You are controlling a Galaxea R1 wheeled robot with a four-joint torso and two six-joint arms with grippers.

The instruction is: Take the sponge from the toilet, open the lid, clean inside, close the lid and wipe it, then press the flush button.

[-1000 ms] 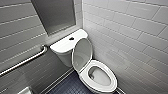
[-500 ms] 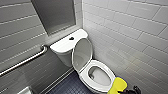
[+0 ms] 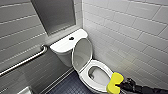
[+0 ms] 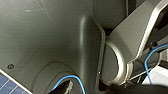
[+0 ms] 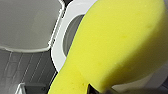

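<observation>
We judge the cleaning step to be in hand. The lid (image 3: 82, 51) stands raised against the tank of the toilet (image 3: 62, 47), and the sponge (image 3: 114, 82) is off the porcelain, carried at the tip of the right arm.

The right gripper (image 3: 120, 86) is pinching the sponge from its four o'clock side. The yellow foam hangs at the bowl's five o'clock, just at the seat ring (image 3: 100, 63).

As we see it, the next move calls for bringing the sponge towards ten o'clock, over the ring and down into the bowl (image 3: 98, 75). The pinch must stay firm, and the arm should stay clear of the upright lid. The flush button (image 3: 71, 38) sits on the tank top at the lid's eleven o'clock, well apart from the sponge.

Much is hidden. The foam covers the right gripper's tips, so we read the pinch from the way the sponge is carried. The bowl's six o'clock rim is cut off and partly covered by the sponge, and its bottom is too blurred to judge. The left wrist view gives dark robot casing and a blue cable (image 4: 150, 53), so we cannot tell the left gripper's state.
</observation>
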